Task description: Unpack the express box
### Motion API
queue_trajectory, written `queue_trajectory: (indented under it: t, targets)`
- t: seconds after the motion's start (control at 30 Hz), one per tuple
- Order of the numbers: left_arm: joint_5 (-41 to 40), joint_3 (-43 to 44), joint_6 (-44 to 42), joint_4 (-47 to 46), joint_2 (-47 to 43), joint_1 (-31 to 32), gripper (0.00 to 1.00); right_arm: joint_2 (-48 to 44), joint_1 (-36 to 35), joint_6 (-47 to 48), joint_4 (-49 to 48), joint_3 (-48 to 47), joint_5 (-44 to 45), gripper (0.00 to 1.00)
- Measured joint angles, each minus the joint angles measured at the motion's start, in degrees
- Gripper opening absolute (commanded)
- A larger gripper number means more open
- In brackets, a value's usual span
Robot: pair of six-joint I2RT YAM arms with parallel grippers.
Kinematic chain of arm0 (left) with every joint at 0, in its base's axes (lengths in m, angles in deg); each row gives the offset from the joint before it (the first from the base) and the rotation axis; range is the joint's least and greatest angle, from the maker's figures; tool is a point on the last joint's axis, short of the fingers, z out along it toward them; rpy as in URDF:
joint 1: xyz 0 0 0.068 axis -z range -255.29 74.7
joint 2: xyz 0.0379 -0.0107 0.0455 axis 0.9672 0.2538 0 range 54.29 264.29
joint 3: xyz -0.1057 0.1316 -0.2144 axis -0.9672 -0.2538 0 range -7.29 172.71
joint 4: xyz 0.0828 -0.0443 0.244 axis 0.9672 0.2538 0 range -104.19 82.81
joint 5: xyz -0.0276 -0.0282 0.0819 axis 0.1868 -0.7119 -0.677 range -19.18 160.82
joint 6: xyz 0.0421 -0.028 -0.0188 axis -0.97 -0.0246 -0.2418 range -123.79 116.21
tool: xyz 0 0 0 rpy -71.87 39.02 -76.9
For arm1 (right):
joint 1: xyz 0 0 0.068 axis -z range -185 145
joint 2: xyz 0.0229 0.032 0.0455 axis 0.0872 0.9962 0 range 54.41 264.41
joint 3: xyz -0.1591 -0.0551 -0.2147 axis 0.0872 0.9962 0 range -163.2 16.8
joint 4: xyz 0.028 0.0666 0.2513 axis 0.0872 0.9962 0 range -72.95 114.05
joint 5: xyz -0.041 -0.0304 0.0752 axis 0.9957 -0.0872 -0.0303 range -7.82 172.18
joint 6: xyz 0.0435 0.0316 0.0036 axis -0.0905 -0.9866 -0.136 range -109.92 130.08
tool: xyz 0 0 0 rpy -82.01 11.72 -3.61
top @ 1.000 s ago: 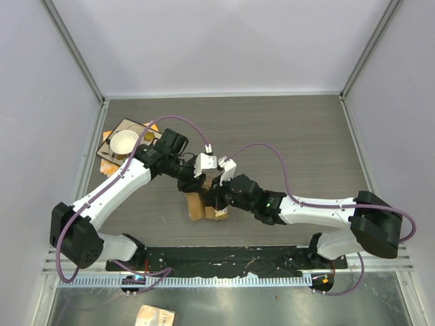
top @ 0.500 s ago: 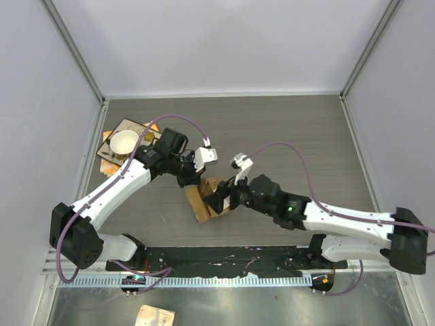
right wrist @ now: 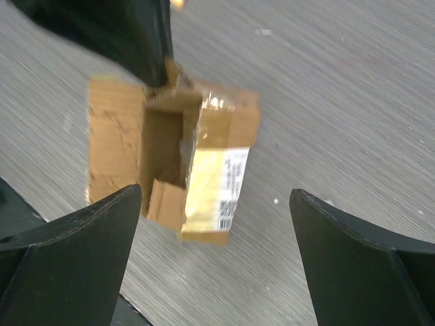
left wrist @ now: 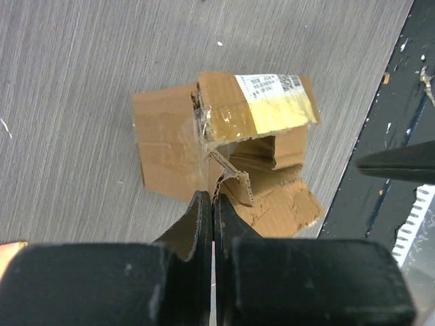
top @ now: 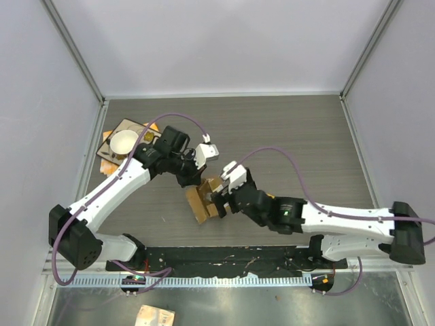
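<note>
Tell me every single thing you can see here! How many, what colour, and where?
express box: 1, brown, flaps open, held up off the table in front of the arms
shipping label: 1, white, on one box flap, partly under yellowish tape
cup: 1, white, far left of the table, on the card
card: 1, brown and orange, flat under the cup
table: 1, grey wood grain
tan packet: 1, on the metal ledge below the arm bases
left gripper: 1, black, shut on a torn flap of the box
right gripper: 1, black, open, facing the box
</note>
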Motion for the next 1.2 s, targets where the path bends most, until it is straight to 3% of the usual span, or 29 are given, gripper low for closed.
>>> queue_trajectory:
  t: [0.23, 0.47, 0.7, 0.97, 1.17, 1.2]
  targets:
    - [0.24, 0.92, 2.54, 1.99, 0.04, 0.00, 0.00, 11.13, -9.49, 7.93, 2.38, -1.84, 13.20, 0.95]
    - [3.43, 2.27, 3.89, 5.46, 0.22, 0.02, 0.00, 13.75, -9.64, 14.69, -6.38, -1.81, 21.49, 0.82]
    - [7.02, 3.67, 5.27, 7.48, 0.22, 0.11, 0.00, 18.53, -9.16, 18.21, -13.00, -1.81, 23.06, 0.75]
    - [9.01, 4.09, 5.97, 9.31, 0.22, 0.11, 0.00, 22.80, -9.03, 20.61, -14.99, -1.81, 25.81, 0.49]
    - [10.38, 4.70, 6.01, 10.38, 0.15, 0.11, 0.00, 23.54, -8.94, 23.63, -18.32, -1.81, 28.26, 0.18]
    - [10.38, 4.70, 6.03, 10.40, 0.15, 0.11, 0.00, 23.54, -8.90, 23.91, -18.95, -1.81, 28.39, 0.08]
